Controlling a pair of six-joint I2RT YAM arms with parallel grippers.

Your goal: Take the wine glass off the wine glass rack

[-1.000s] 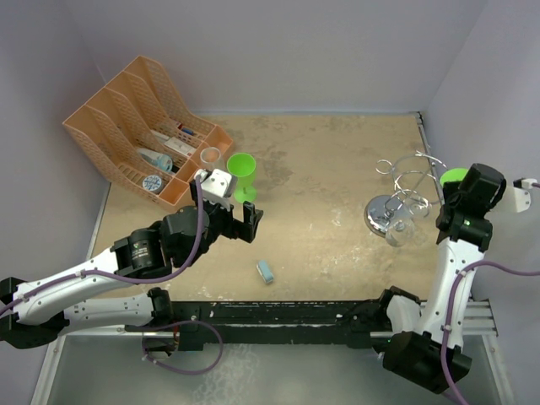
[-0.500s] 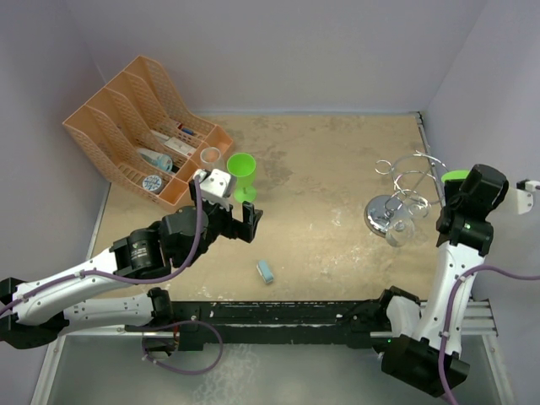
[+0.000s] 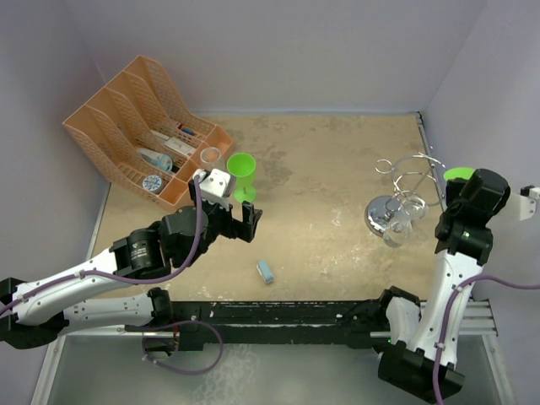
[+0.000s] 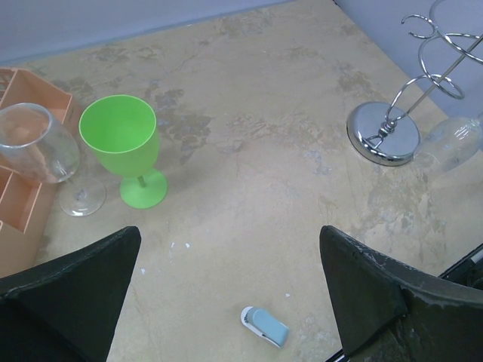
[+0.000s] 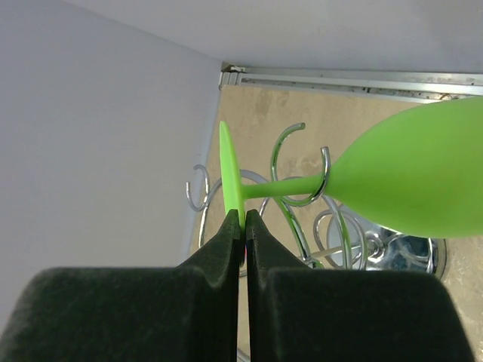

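Right wrist view: your right claw (image 5: 243, 226) is clamped on the foot rim of the green wine glass (image 5: 407, 177). Its stem runs sideways away from the claw, through a loop of the rack (image 4: 383, 133). Your left claw (image 4: 230, 234), fingers apart, is well away.

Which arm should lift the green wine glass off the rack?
Right. The right gripper pinches the green wine glass by its foot at the rack; the left gripper hangs open, far away.
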